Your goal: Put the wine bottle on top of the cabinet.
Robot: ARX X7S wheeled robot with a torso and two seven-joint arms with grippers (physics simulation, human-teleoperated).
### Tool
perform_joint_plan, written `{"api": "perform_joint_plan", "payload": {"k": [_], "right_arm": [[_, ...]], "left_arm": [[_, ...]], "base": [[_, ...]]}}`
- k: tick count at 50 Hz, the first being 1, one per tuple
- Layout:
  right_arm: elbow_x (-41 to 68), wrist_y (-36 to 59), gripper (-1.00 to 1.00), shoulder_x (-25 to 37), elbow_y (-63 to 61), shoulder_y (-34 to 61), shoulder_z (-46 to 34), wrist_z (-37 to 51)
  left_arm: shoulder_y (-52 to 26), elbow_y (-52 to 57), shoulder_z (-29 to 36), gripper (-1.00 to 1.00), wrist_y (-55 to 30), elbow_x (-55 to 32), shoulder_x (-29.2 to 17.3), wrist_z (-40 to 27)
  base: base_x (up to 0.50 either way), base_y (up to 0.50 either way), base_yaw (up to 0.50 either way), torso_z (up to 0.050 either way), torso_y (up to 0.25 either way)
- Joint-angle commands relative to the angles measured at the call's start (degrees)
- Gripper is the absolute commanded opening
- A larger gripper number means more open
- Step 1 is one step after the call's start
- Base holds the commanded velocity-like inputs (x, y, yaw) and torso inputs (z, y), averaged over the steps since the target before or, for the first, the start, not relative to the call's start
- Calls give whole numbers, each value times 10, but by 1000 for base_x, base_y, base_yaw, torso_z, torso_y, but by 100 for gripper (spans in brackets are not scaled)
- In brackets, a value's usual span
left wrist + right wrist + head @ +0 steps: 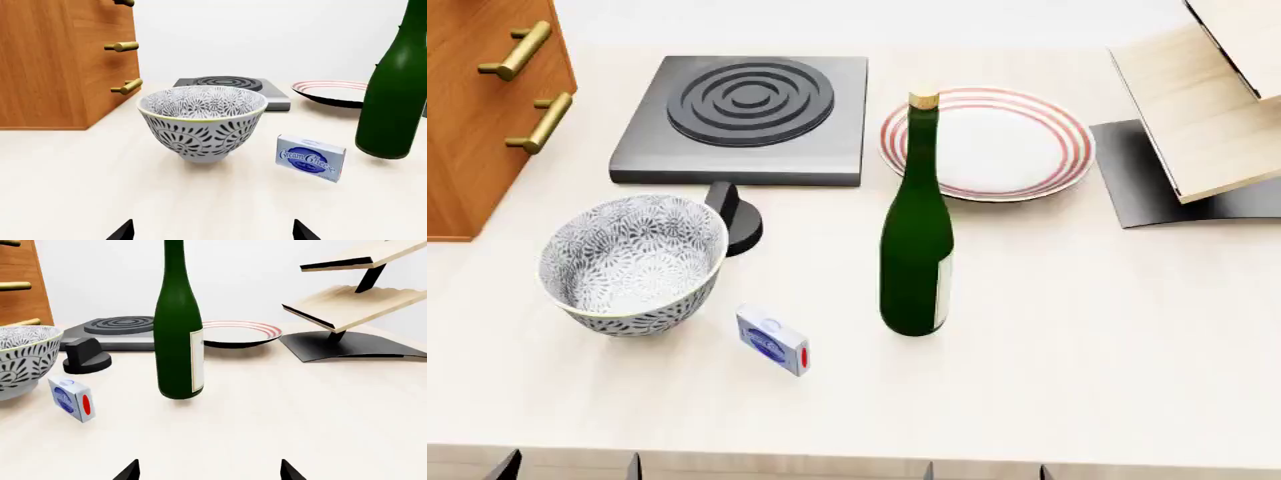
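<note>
Standing at the table's (pixel 1121 340) centre, the bottle (pixel 916 250) is upright and untouched, with the cabinet (pixel 474 120) at ten o'clock from it, the plate (pixel 1014 140) at one, the bowl (pixel 630 262) at nine and the small box (pixel 774 341) at eight. The reach goes best low on the glass body, squarely, away from bowl and box. Both the right gripper (pixel 208 471) and left gripper (pixel 212 231) sit spread wide, empty, touching nothing.
</note>
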Motion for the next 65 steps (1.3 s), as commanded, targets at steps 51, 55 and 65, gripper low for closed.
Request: {"api": "perform_joint_plan", "payload": {"k": [51,55,65], "right_arm": [[35,53,100,48,-95,-17,-56,46],[39,79,100,53,-148,-22,-60,50],[47,185,100,66,-330,-21,-85,55]], "left_arm": [[25,99,71,100,-47,13,-52,-52],[30,150,76,100,-73,12,-55,-53],[30,310,96,100,-164,17,-66,-52]], "base": [[0,0,0,0,0],[0,0,0,0,0],[0,0,0,0,0]]}}
